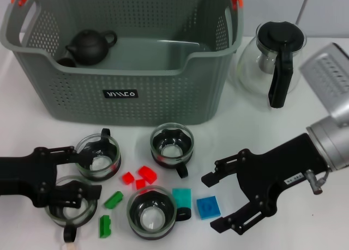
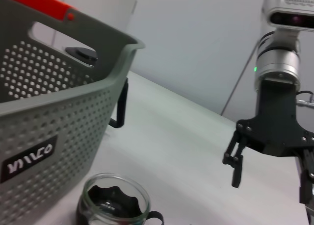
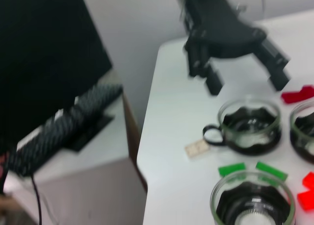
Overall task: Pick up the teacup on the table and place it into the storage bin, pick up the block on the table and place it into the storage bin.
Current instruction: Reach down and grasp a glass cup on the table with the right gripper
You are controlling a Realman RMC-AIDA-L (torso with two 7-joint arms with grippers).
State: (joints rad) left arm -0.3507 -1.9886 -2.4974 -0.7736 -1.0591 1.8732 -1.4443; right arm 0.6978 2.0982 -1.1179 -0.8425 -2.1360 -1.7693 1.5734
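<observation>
I am a two-armed robot looking down at a white desk (image 1: 327, 217) crowded with small things. My left gripper (image 1: 82, 174) hovers at the left edge, its jaws spread wide and empty, one finger beside a far teacup (image 1: 98, 156) and the other across a near teacup (image 1: 71, 207), so it straddles the gap between the two. My right gripper (image 1: 226, 201) hovers at the right, jaws also wide open and empty, pointing toward a blue block (image 1: 208, 207) just beside it. The teacups are four small clear glass cups with dark scalloped inserts and little black loop handles; two more sit mid-desk (image 1: 172, 144) and toward the front (image 1: 152, 212). I judge them light, stiff, slippery and breakable, best taken across the rim or body with a gentle squeeze. Among the cups lie flat plastic blocks, a red cluster (image 1: 140, 177), green pieces (image 1: 113, 200) and a teal one (image 1: 182, 196); they look light and hard, easiest pinched across their short sides. The storage bin (image 1: 125, 92), a large grey perforated basket with orange-tipped handles, stands behind the cups, a dark teapot (image 1: 90, 46) already inside. A glass pot (image 1: 272, 56) stands right of it.
</observation>
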